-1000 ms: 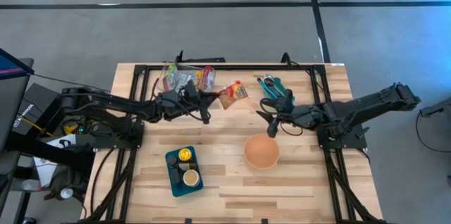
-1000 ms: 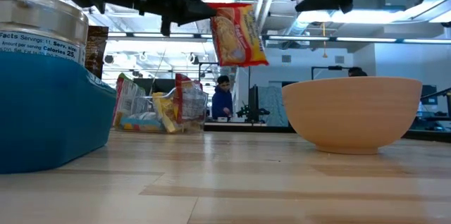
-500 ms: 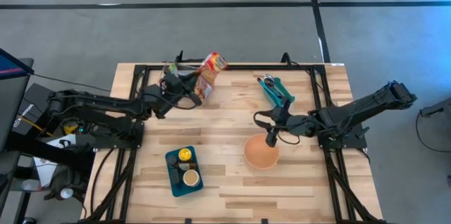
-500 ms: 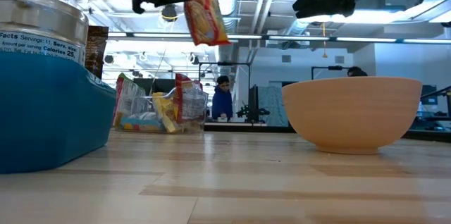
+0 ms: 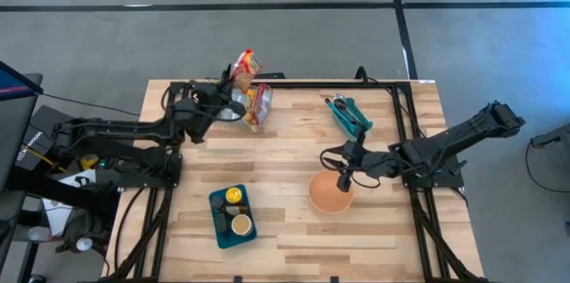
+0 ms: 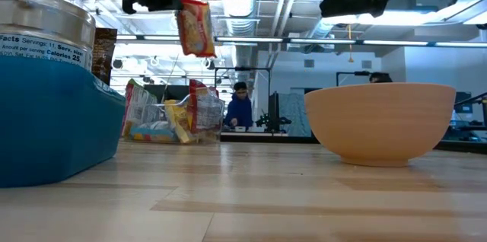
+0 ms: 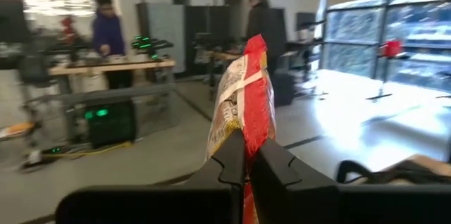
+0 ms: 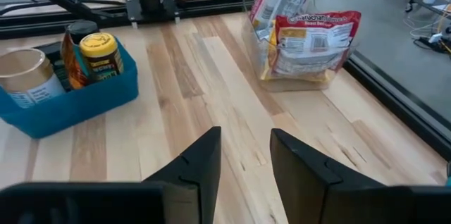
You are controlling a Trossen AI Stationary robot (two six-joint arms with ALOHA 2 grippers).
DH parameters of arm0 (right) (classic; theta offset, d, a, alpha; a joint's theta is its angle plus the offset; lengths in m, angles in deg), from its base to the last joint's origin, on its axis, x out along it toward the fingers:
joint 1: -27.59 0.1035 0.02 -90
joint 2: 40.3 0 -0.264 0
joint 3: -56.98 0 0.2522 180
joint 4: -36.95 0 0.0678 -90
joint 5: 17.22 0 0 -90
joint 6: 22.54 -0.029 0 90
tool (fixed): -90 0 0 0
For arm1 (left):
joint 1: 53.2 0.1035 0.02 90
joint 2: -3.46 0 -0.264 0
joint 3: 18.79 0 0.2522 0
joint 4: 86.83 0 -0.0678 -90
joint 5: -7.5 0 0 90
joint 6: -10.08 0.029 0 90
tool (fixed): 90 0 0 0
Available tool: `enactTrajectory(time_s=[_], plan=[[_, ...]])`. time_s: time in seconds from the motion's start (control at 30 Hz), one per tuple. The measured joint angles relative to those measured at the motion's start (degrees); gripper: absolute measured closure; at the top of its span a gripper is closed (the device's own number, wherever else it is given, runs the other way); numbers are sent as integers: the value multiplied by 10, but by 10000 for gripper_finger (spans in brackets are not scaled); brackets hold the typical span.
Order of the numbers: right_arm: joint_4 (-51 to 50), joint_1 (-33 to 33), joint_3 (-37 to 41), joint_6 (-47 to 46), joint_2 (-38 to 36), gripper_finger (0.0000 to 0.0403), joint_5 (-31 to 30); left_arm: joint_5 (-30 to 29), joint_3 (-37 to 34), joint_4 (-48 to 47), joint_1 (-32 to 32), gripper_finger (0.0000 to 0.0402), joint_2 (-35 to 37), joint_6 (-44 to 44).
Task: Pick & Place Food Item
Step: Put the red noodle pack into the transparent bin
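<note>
Upper centre-left of high view, above worktop (image 5: 294,230) edge | left hand (image 5: 233,78) clenched on noodle packet (image 5: 245,62), raised | right hand (image 5: 343,176) released, over bowl (image 5: 325,196)

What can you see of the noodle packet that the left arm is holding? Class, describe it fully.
The noodle packet is a flat, crinkly plastic pouch, red and yellow with printed white panels. The left hand is shut on its lower edge, so it stands upright between the fingers in the wrist view. It hangs in the air above the table's far left side, near the clear container of snack packets, touching nothing else.
</note>
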Motion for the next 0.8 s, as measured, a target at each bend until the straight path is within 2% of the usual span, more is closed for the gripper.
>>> enactTrajectory(time_s=[0.33, 0.8], plan=[[0, 4, 0, 2, 0, 286, 0, -70, 0, -94, 31, 399, 0, 0], [0, 4, 0, 2, 0, 286, 0, -72, 0, -214, 73, 400, -7, -67]])
